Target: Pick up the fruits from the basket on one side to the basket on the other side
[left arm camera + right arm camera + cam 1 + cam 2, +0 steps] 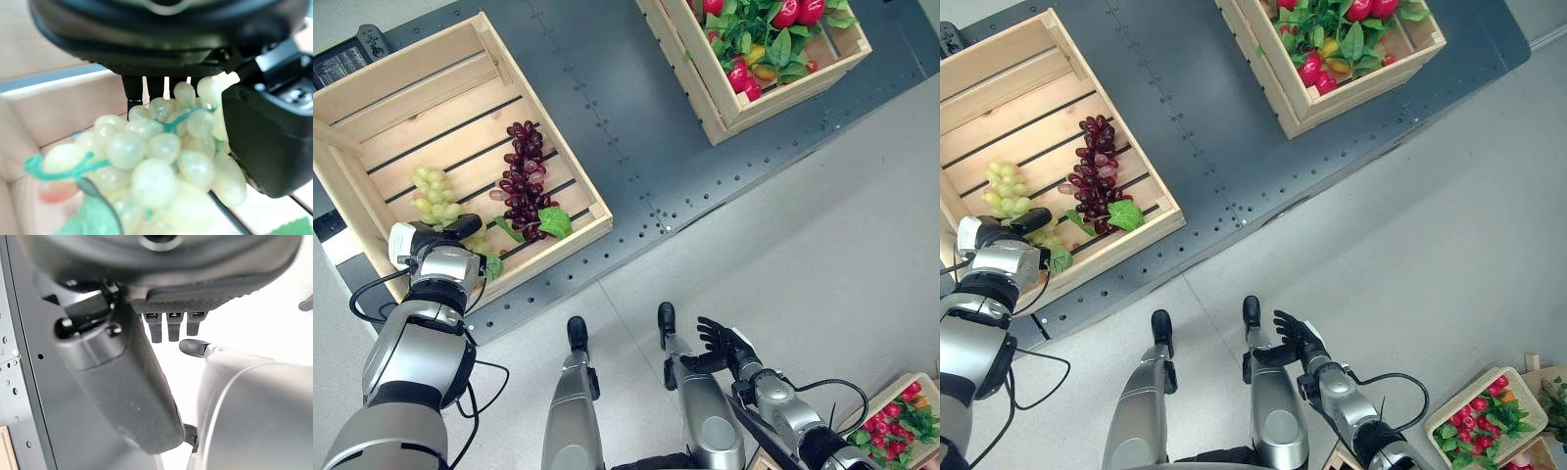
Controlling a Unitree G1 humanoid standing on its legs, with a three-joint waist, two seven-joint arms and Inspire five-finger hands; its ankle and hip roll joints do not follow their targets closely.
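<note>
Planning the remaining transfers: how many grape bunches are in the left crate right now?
2. The purple bunch lies mid-crate; the green bunch sits beside it, at the left hand, whose fingers curl round it. Leaves might hide more.

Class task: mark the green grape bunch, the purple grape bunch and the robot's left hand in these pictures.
green grape bunch (pixel 434 194): left eye view, middle of the pale cluster.
purple grape bunch (pixel 522 181): left eye view, centre of the dark cluster.
left hand (pixel 438 253): left eye view, back of the hand.

Left hand (pixel 438 257) hides part of green grapes (pixel 161 166).
</note>
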